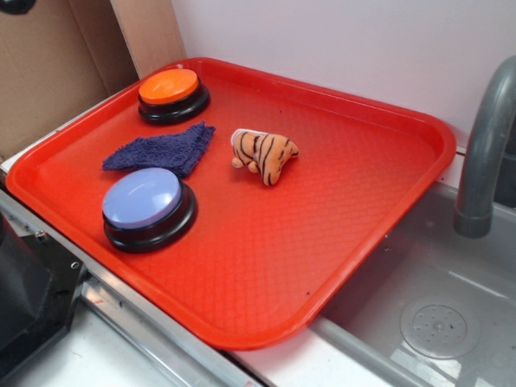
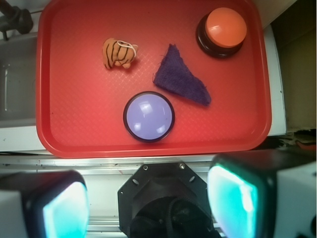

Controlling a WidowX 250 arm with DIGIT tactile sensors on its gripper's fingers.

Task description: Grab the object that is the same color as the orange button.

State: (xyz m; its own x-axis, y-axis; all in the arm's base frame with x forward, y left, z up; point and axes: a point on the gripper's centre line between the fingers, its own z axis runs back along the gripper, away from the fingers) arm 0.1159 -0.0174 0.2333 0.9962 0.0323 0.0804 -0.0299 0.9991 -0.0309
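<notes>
Nothing grabbed yet: the gripper (image 2: 148, 201) hangs high over the red tray (image 2: 59, 134), jaws wide apart and empty. The plush tiger (image 2: 119, 52) lies mid-tray beside the blue towel (image 2: 181, 77), so next it'd need to descend there.

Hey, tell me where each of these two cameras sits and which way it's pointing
Exterior: off to one side, looking down slantwise across the red tray toward the wall; the robot's black base shows at the lower left.
Wrist: on the arm, high up, looking straight down; two open finger pads frame the bottom edge.
Shared: tray, plush tiger, orange button, lavender button, blue cloth.
</notes>
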